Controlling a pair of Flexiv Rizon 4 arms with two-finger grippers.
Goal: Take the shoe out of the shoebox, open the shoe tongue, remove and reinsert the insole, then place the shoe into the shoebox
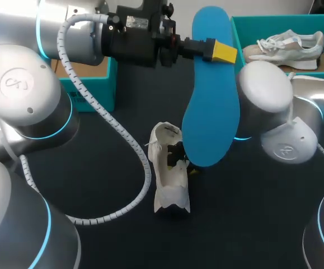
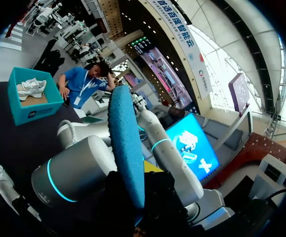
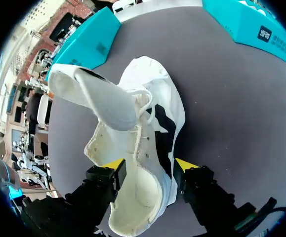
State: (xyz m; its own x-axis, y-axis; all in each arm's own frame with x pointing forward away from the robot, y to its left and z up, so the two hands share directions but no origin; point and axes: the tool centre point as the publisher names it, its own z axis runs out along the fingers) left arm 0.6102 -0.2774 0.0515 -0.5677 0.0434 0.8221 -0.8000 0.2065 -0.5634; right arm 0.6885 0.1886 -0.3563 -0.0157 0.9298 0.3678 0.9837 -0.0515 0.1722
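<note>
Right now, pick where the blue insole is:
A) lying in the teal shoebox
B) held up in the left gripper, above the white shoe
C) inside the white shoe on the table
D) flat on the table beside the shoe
B: the left gripper is shut on the blue insole, which hangs in the air over the white shoe on the table.
</note>
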